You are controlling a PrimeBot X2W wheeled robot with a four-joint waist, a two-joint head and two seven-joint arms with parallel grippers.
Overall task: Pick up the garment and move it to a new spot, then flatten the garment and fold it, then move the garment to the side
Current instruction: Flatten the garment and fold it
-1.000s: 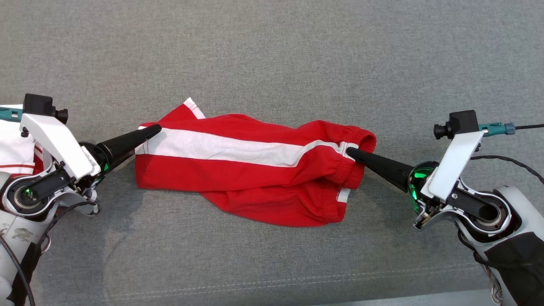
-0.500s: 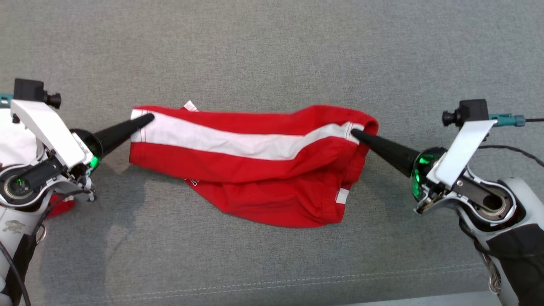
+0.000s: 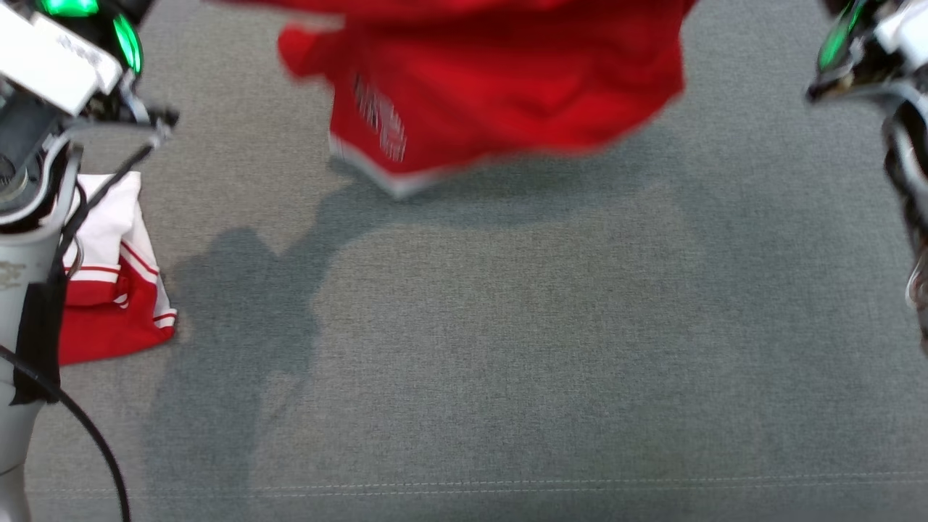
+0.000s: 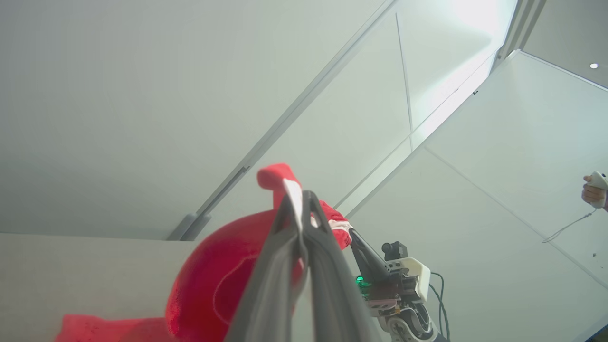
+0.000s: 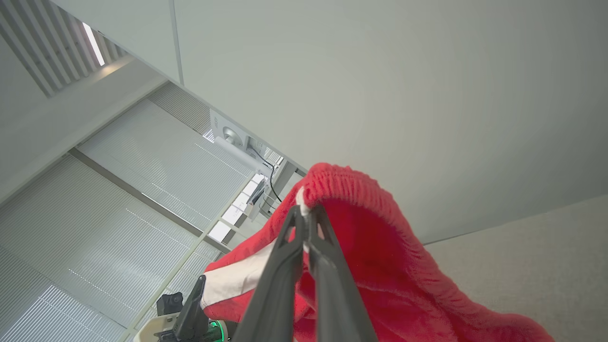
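Note:
The red garment [image 3: 507, 80] with its white stripe hangs blurred in the air above the grey cushion [image 3: 507, 348], its lower hem casting a shadow. In the left wrist view my left gripper [image 4: 300, 199] is shut on the garment's [image 4: 213, 285] red-and-white edge. In the right wrist view my right gripper [image 5: 305, 213] is shut on the elastic waistband of the garment [image 5: 380, 266]. The head view shows my left wrist [image 3: 65, 65] at the top left and my right wrist [image 3: 863, 43] at the top right.
A second folded red and white garment [image 3: 109, 290] lies at the cushion's left edge beside my left arm. A stitched seam [image 3: 464, 486] runs along the cushion's front. A person's hand [image 4: 593, 190] holding a controller is at the far right of the left wrist view.
Both grippers have risen and carried the garment off the cushion to the top of the head view. The folded garment at the left is now uncovered.

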